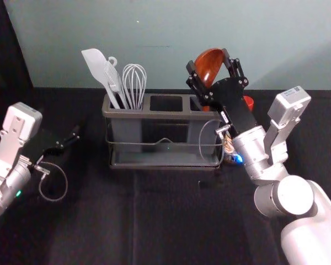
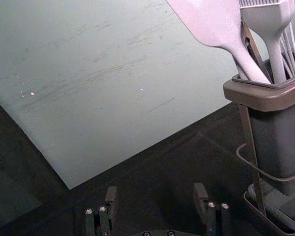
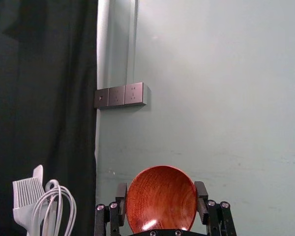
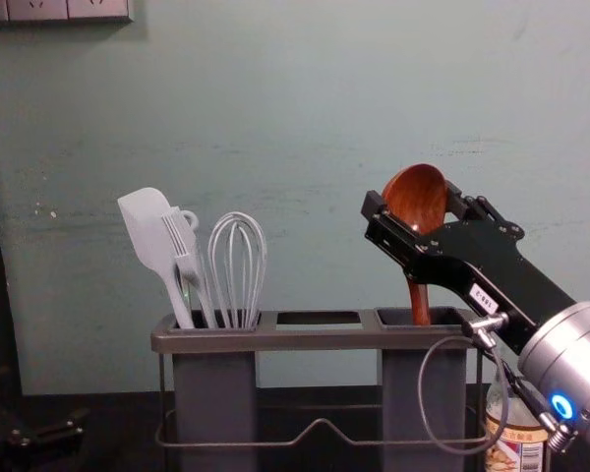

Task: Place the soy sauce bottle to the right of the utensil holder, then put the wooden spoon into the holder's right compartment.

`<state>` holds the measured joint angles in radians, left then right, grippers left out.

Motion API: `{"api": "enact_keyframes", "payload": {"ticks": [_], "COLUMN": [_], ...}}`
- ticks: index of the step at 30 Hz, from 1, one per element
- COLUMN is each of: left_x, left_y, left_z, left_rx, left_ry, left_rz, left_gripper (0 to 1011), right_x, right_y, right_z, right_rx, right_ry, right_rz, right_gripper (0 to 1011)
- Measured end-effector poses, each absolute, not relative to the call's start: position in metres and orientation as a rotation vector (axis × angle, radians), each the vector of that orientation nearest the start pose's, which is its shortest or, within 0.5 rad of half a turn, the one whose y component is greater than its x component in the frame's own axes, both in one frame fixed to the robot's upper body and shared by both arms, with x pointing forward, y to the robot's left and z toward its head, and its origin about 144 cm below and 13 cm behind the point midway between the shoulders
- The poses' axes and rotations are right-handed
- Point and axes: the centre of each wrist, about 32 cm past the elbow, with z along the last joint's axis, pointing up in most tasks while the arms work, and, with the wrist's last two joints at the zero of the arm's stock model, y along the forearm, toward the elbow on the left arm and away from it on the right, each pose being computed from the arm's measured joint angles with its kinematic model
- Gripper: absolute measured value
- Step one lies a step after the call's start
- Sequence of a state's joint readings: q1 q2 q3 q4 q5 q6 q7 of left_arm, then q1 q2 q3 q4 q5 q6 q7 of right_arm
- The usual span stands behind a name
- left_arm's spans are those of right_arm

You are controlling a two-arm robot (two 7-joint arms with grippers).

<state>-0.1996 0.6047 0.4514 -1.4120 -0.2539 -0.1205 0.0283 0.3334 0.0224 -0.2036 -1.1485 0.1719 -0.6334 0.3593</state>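
Green-grey wall (image 1: 176, 33) rises behind a table (image 1: 99, 232) covered in black. On that table stands the utensil holder (image 1: 171, 116), a dark frame with a lower tray and three openings along its top. Above its right end is the right gripper (image 1: 208, 62), reaching in from the right and pinching the bowl of the wooden spoon (image 4: 420, 202) from both sides. The left gripper (image 1: 69, 140) is parked to the left of the holder, low over the table, with its fingers spread apart.

The soy sauce bottle (image 4: 516, 433), red-capped and labelled, is upright just to the right of the holder, partly hidden behind the right arm. The spoon is upright too, bowl up, its handle down inside the holder's right compartment. In the left compartment, a white spatula (image 4: 146, 231) leans outward to the left, a whisk (image 4: 238, 261) stands at the right, and a basting brush (image 4: 184, 246) is between them.
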Motion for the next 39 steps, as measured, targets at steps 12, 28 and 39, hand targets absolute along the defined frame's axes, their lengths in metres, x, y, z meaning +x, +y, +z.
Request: {"api": "enact_keyframes", "payload": {"ticks": [12, 28, 39], "left_x": [0.489, 0.489, 0.489], "left_y": [0.31, 0.31, 0.31], "left_z": [1.14, 1.14, 1.14], "left_rx": [0.304, 0.305, 0.305], "left_ry": [-0.285, -0.285, -0.285], "left_rz": [1.248, 1.248, 1.248], "left_gripper": [1000, 1000, 1000], "right_x": [0.545, 0.543, 0.534], "right_y": [-0.176, -0.173, -0.192], "right_z": [1.134, 1.142, 1.167], "right_rx": [0.417, 0.423, 0.45], "right_ry": [-0.371, -0.382, -0.465], "right_rz": [-1.036, -1.052, -1.088], "right_gripper": [839, 1003, 1002]}}
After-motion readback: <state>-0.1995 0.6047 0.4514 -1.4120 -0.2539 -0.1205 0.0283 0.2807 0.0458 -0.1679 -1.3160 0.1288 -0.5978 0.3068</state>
